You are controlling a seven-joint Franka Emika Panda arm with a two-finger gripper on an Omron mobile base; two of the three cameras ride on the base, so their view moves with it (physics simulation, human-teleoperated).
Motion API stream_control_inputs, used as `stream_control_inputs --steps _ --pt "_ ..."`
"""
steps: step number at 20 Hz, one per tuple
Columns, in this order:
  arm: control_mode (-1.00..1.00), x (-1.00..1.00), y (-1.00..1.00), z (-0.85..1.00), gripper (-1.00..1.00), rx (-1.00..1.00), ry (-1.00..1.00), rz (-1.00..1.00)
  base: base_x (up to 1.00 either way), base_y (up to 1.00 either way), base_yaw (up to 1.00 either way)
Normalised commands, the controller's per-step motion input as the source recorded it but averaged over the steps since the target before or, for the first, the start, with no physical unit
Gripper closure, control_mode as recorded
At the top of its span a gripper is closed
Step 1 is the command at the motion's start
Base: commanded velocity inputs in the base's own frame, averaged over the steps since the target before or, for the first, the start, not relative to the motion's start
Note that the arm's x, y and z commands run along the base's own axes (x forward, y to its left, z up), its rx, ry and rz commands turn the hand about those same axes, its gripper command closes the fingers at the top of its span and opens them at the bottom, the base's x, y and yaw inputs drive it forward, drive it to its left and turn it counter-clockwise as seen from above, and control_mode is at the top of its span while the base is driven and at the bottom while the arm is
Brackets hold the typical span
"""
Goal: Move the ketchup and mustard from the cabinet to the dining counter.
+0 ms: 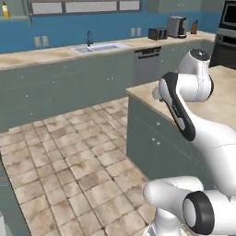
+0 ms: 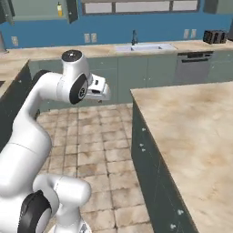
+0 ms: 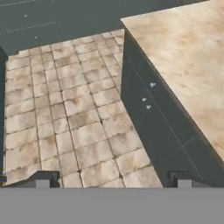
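Beige marble-look dining bench [image 2: 195, 136] is stretching across the right of the right base view, its grey-green fronts [image 3: 162, 118] dropping to a tan tiled floor [image 2: 98, 145]. White arm [image 2: 50, 95] is standing folded beside the bench's near corner, its claw [image 3: 113, 180] hanging spread wide over the floor, the two dark fingertips [image 3: 41, 178] sitting far apart at the bottom of the hand view and pinching nothing. Far back, the wall cabinet [image 2: 38, 10] is standing open above the blue-backed worktop [image 2: 113, 49]; the mustard [image 2: 59, 9], a small yellow bottle, is standing upright on its shelf, also showing at the top left corner of the left base view [image 1: 5, 10]. Ketchup cannot be made out. Along the far worktop, a sink with a dark tap [image 1: 94, 46], a toaster [image 1: 157, 33] and a coffee machine [image 1: 176, 26] are sitting, well apart from the arm.
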Motion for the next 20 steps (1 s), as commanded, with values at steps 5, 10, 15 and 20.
stream_control_inputs --steps 5,10,15,20 --pt "1.0 0.0 0.0 0.0 -1.0 0.0 0.0 0.0 0.49 0.07 0.8" --pt "1.0 0.0 0.0 0.0 -1.0 0.0 0.0 0.0 1.0 0.31 0.27" --pt "1.0 0.0 0.0 0.0 -1.0 0.0 0.0 0.0 1.0 0.06 0.09" --pt "1.0 0.0 0.0 0.0 -1.0 0.0 0.0 0.0 1.0 0.0 0.0"
